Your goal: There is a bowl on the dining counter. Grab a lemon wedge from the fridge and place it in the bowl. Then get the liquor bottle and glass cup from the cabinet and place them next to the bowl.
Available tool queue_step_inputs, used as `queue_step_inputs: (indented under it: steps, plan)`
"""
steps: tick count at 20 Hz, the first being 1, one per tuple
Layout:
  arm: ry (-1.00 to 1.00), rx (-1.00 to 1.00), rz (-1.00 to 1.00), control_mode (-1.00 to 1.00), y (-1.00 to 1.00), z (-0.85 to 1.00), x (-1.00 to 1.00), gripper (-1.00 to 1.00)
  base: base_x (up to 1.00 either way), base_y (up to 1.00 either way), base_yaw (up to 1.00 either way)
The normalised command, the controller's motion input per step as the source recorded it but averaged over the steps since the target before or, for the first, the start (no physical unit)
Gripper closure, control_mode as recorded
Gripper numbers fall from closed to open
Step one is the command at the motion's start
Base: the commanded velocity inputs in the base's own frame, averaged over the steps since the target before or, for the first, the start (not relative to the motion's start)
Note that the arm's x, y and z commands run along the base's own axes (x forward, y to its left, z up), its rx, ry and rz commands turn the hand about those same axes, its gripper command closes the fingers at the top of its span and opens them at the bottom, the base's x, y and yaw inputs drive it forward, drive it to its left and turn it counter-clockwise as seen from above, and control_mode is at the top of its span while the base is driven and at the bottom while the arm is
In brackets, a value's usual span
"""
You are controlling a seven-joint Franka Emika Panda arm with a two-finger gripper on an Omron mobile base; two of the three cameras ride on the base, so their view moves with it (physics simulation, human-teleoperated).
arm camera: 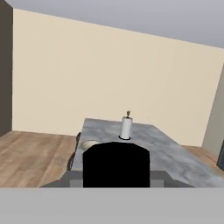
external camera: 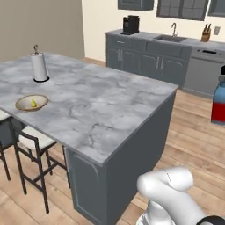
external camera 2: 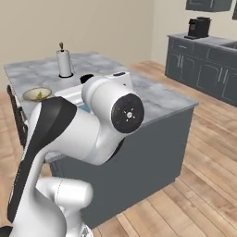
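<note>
The liquor bottle point(external camera: 218, 101), blue above and red below, hangs in the air at the right edge of the left base view. Its black cap point(arm camera: 116, 164) sits between my gripper's point(arm camera: 116, 177) jaws, which are shut on it. On the far left of the dining counter point(external camera: 101, 105) rests the tan bowl point(external camera: 22, 104) point(external camera 2: 30, 94) point(arm camera: 89, 144) with the yellow lemon wedge point(external camera: 33, 103) point(external camera 2: 40, 95) inside. The bottle is well to the right of the counter and off it. The glass cup and fridge are out of view.
A white paper-towel roll point(external camera: 39, 66) point(external camera 2: 65, 63) point(arm camera: 126, 127) stands on the counter behind the bowl. Chairs point(external camera: 30, 140) sit under the counter's left side. A far worktop holds a coffee machine point(external camera: 130, 24), sink point(external camera: 170, 38) and knife block point(external camera: 205, 35). Wood floor lies between.
</note>
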Motion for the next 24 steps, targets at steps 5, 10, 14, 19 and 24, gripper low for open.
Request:
queue_step_inputs:
  steps: [5, 10, 14, 19, 24]
  plan:
    - [0.00, 0.00, 0.00, 1.00, 0.00, 0.00, 0.00, 1.00, 0.00, 1.00, -0.19]
    - [0.00, 0.00, 0.00, 1.00, 0.00, 0.00, 0.00, 1.00, 0.00, 1.00, -0.30]
    - [0.00, 0.00, 0.00, 1.00, 0.00, 0.00, 0.00, 1.00, 0.01, 1.00, -0.40]
    - [0.00, 0.00, 0.00, 1.00, 0.00, 0.00, 0.00, 1.00, 0.09, 1.00, -0.42]
    - [0.00, 0.00, 0.00, 1.00, 0.00, 0.00, 0.00, 1.00, 0.19, 1.00, -0.42]
